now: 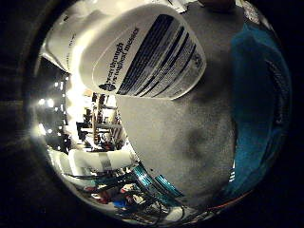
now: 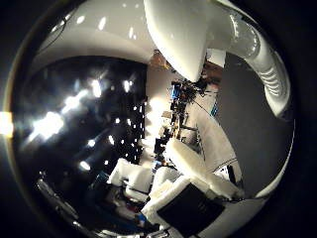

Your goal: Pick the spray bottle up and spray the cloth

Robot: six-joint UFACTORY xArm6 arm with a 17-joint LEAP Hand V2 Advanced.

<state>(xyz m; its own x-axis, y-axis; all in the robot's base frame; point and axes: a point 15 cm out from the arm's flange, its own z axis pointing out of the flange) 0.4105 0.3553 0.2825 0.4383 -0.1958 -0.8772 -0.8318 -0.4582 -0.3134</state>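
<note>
White plastic fills much of the little-finger view: the bottle [image 1: 142,57], label side toward the palm, sits very close to the hand [image 2: 183,193]. Its base end hangs over the grey table [image 1: 190,137], apparently lifted clear, though no gap under it can be confirmed. In the thumb view the bottle's body and ribbed neck curve just above the palm, with white and black fingers [image 2: 198,171] showing below it. Whether those fingers are wrapped round the bottle or merely beside it cannot be told from either view.

The teal cloth [image 1: 259,104] lies on the table beside the bottle, off past its base end, near but not touching it.

By my judgement the bottle is a stiff, smooth shell, light if part empty, with liquid that shifts its weight when tilted. The glossy wall and label look slippery, so a hold high up at the narrowing neck, under the trigger, should keep it from sliding or twisting. The cloth is soft and limp and needs no handling.
</note>
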